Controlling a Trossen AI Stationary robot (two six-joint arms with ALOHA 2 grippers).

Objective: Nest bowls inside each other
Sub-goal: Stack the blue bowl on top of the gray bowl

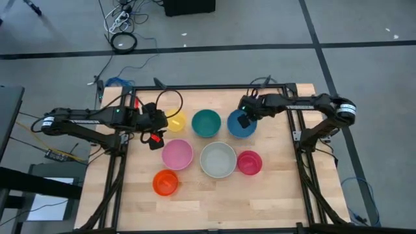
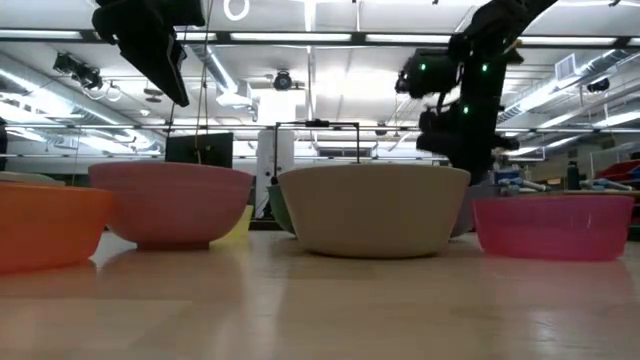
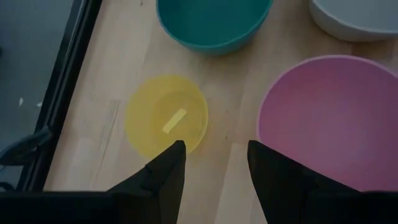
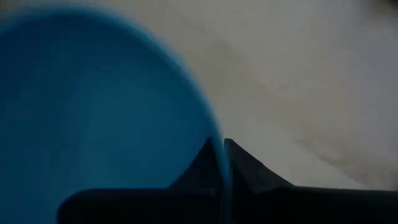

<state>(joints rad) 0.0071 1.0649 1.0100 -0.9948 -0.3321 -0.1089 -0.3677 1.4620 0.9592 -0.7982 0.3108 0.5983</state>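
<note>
While upright, blue bowl [image 4: 93, 118] has its rim pinched by right claw [image 4: 221, 155].

Seven bowls [image 1: 218, 160] sit upright and un-nested on the table, the blue bowl [image 1: 242, 124] farthest right at the back.

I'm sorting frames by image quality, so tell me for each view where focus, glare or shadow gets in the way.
High view: evenly lit, with only soft shadows. Low view: bright ceiling strip lights, the arms dark silhouettes. Left wrist view: a pale glint inside the yellow bowl. Right wrist view: the blue bowl fills the left half of the frame out of focus, the right gripper shut on its rim.
</note>
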